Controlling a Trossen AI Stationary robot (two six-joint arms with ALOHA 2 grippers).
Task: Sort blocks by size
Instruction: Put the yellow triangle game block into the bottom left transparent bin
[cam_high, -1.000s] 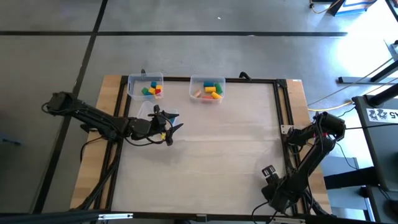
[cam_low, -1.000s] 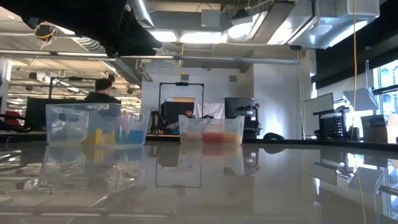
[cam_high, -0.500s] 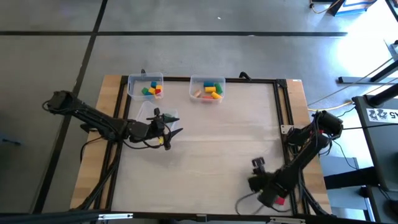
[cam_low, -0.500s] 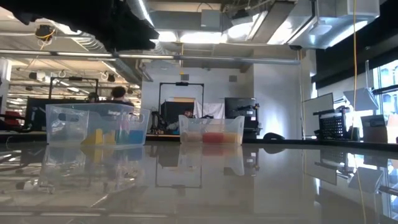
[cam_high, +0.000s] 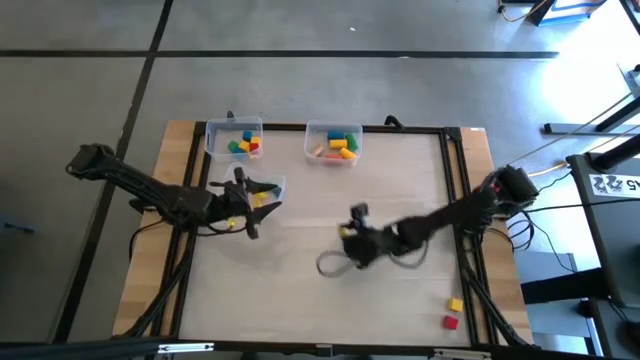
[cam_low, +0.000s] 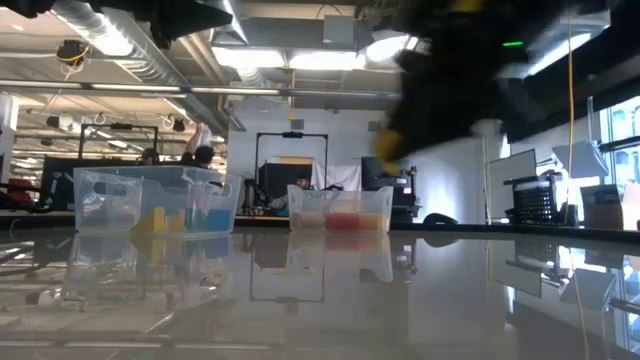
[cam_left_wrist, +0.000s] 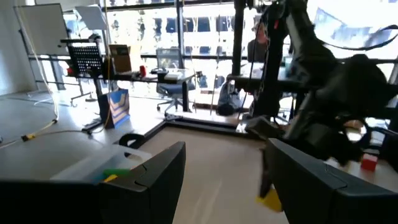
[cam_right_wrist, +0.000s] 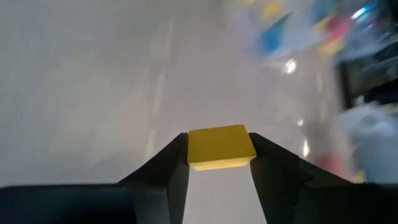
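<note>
The right gripper (cam_right_wrist: 219, 163) is clenching a yellow block (cam_right_wrist: 220, 147) between its two dark fingers (cam_right_wrist: 163, 169), carrying it above the middle of the table (cam_high: 400, 180), as the high view shows at (cam_high: 350, 240). The left gripper (cam_high: 250, 200) is hanging with its jaws spread and nothing between them, near the table's left edge, just beside a clear bin (cam_high: 262, 190) there. Two more clear bins are sitting at the far edge: the left bin (cam_high: 234, 139) and the right bin (cam_high: 333, 142), each holding coloured blocks. A loose yellow block (cam_high: 455, 304) and a red block (cam_high: 449, 321) are lying near the table's front right corner.
</note>
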